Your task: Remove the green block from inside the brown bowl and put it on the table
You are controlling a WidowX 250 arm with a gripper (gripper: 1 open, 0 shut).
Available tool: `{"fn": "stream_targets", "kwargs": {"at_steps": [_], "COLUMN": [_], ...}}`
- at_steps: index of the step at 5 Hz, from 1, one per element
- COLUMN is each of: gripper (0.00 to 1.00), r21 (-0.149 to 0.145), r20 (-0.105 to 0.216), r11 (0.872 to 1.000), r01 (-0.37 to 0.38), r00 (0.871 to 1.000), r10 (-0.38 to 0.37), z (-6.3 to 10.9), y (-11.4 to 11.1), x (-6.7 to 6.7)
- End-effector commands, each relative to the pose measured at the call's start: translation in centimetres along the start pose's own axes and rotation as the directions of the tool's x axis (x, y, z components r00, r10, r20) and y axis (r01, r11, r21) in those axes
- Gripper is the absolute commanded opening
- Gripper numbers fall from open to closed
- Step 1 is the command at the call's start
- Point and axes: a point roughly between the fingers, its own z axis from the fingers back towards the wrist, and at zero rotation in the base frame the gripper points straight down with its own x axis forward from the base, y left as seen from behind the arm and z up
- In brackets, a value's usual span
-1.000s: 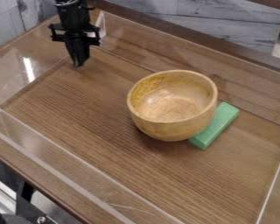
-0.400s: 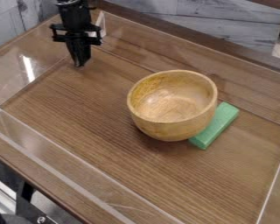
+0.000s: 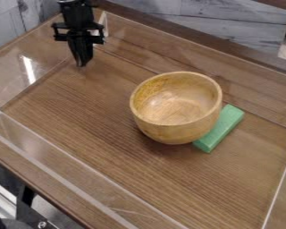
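Gripper (image 3: 81, 61) is up in the upper left of the frame, all dark and skinny, closed up with nothing in its grip. Green block (image 3: 220, 128), a matte flat rectangle, sits on the table (image 3: 97, 130) right of center, just beside the lower right side of the bowl, so it's outside the thing. Brown bowl (image 3: 175, 107) is round, thick-walled light wood with a smooth-looking inside and nothing in it, and the tabletop under it all has that streaky brown wood grain.
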Motion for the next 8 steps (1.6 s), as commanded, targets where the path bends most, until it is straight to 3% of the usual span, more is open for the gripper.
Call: {"fn": "stream_targets", "kwargs": {"at_steps": [1, 6, 8], "gripper": [0.00, 0.00, 0.00], "r21": [0.019, -0.004, -0.020], "r20": [0.053, 0.005, -0.036], "r11": [1.000, 1.000, 0.999], "r01": [0.012, 0.017, 0.047], "r00": [0.998, 1.000, 0.998], "r10": [-0.013, -0.017, -0.047], "z": [2.0, 2.1, 4.1], "y": [-0.2, -0.9, -2.7], "x": [0.9, 0.8, -2.0]}}
